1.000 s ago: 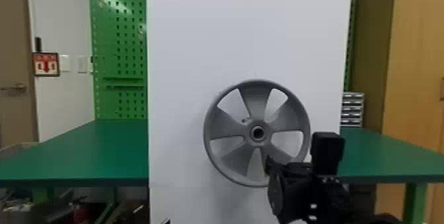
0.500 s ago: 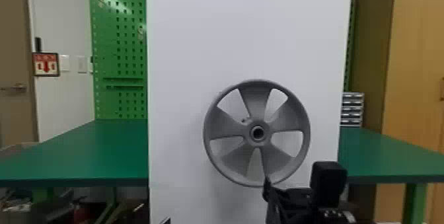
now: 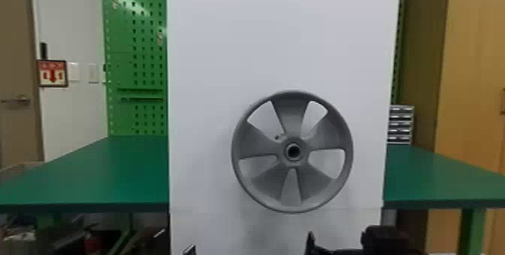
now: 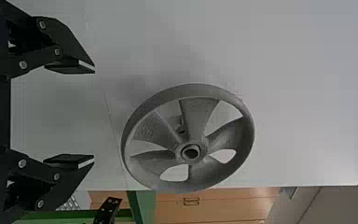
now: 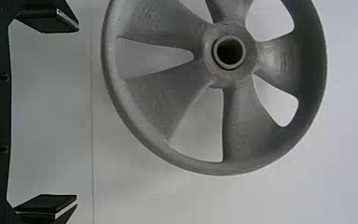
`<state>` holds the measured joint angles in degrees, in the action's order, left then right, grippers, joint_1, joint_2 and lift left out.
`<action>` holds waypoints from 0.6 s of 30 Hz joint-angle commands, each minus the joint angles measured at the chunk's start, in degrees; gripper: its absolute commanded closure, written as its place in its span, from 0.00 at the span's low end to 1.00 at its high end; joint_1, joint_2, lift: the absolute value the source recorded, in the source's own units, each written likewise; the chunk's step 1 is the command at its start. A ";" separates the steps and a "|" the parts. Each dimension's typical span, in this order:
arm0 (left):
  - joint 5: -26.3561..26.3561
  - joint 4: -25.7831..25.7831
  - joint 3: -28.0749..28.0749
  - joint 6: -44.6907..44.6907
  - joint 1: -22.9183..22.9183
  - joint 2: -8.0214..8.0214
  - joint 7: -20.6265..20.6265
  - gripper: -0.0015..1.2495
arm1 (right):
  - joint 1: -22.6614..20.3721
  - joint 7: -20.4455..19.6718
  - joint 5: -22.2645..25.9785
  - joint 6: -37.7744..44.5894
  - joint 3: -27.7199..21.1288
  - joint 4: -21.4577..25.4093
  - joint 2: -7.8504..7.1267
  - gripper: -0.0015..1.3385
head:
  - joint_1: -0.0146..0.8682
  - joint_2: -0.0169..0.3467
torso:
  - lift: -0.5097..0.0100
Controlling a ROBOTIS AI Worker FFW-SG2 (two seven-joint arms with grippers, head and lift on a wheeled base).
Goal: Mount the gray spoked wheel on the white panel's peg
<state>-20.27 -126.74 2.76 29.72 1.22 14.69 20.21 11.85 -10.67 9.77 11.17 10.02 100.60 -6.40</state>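
Plainly, the white panel (image 3: 263,28) takes up the middle of the head view, standing upright in front of the green table (image 3: 112,175) and hiding its centre, so that the top shows to either side. A thin seam (image 3: 210,209) runs level across the panel, near the bottom of the wheel (image 3: 289,117).

On the left, behind the table, a green pegboard (image 3: 137,58) rises beside a pale wall (image 3: 73,21) with two switch plates (image 3: 93,73) and a red and white sign (image 3: 52,73). Farther left is a brown door (image 3: 17,134) with a lever handle (image 3: 15,101). On the right, a small stack of drawers (image 3: 401,124) sits just beside the panel's edge, near a tall wooden cabinet (image 3: 469,85). Mixed clutter (image 3: 22,231) lies under the table's left part, and a green leg (image 3: 469,228) holds up the right.

The wheel is upright at the panel's front, lower right of its middle, clear of both grippers; a small dark bit (image 3: 278,137) shows behind it through a gap between spokes. How far the hub (image 3: 294,151) sits on the peg, I cannot tell.

The left gripper (image 3: 190,250) is at the bottom edge, its jaws half open and empty. The right gripper (image 3: 311,243) is below the wheel, jaws spread wide, with only air between them.
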 commanded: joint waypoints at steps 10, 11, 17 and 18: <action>0.14 0.00 -0.04 -0.19 0.01 -0.36 0.09 0.45 | -4.82 9.18 -0.98 -13.98 -3.25 -9.63 0.78 0.00 | 0.16 0.03 | 0.22; 0.14 0.00 -0.04 -0.19 0.01 -0.36 0.09 0.45 | -5.00 9.97 -1.24 -15.04 -3.51 -10.42 0.95 0.00 | 0.16 0.03 | 0.22; 0.23 0.00 -0.04 -0.28 0.01 -0.36 0.09 0.45 | -6.31 14.19 -1.77 -19.34 -5.62 -14.64 2.18 0.00 | 0.16 0.03 | 0.22; 0.23 0.00 -0.04 -0.28 0.01 -0.36 0.09 0.45 | -6.49 14.89 -2.12 -20.49 -5.89 -15.52 2.36 0.00 | 0.16 0.03 | 0.22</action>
<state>-20.11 -126.74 2.72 29.49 1.23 14.32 20.29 6.21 2.72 8.41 -6.16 5.37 87.86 -4.77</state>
